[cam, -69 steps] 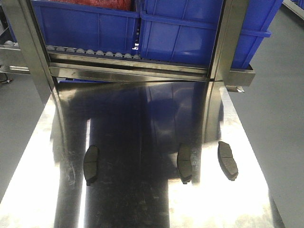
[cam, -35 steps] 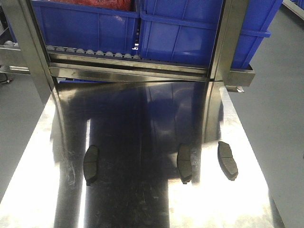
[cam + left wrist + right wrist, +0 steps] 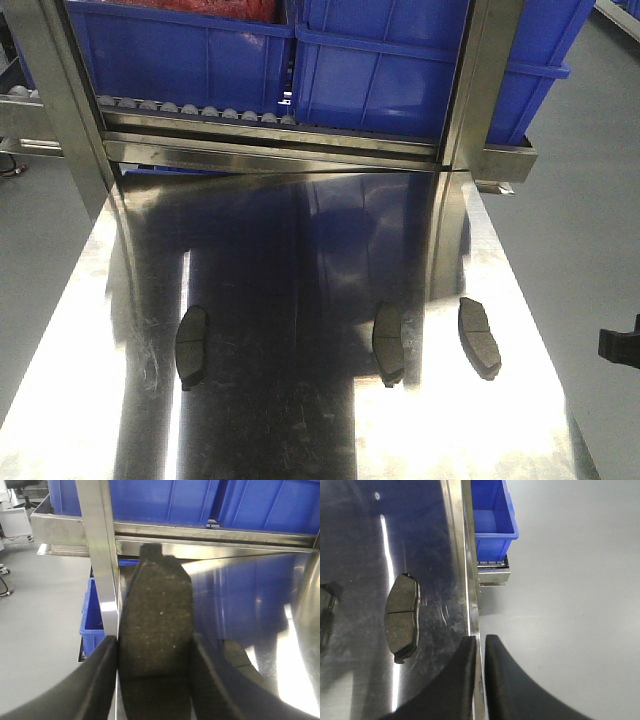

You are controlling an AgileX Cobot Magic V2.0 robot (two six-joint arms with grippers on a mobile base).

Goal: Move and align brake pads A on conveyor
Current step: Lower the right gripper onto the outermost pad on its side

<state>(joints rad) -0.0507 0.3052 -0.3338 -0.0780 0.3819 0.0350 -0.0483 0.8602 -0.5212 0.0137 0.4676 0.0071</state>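
Three brake pads A lie on the shiny steel table point(image 3: 300, 430) in the front view: one at the left point(image 3: 192, 346), one in the middle point(image 3: 388, 342), one at the right point(image 3: 479, 337). My left gripper point(image 3: 155, 652) is shut on another brake pad point(image 3: 156, 630), held on edge above the table, with a lying pad point(image 3: 239, 655) just to its right. My right gripper point(image 3: 480, 647) is slightly open with nothing in it, over the table's right edge, a short way right of the right pad point(image 3: 402, 617). The conveyor is this steel table.
Large blue bins point(image 3: 380, 70) sit on a roller rack point(image 3: 200, 108) behind the table, between steel posts point(image 3: 470, 100). A small blue bin point(image 3: 492, 517) stands beyond the table's right edge over grey floor point(image 3: 570, 605). A black part of the right arm point(image 3: 620, 345) shows at the right.
A black part of the right arm has come into the front view at its right edge. The three pads on the table have not moved.
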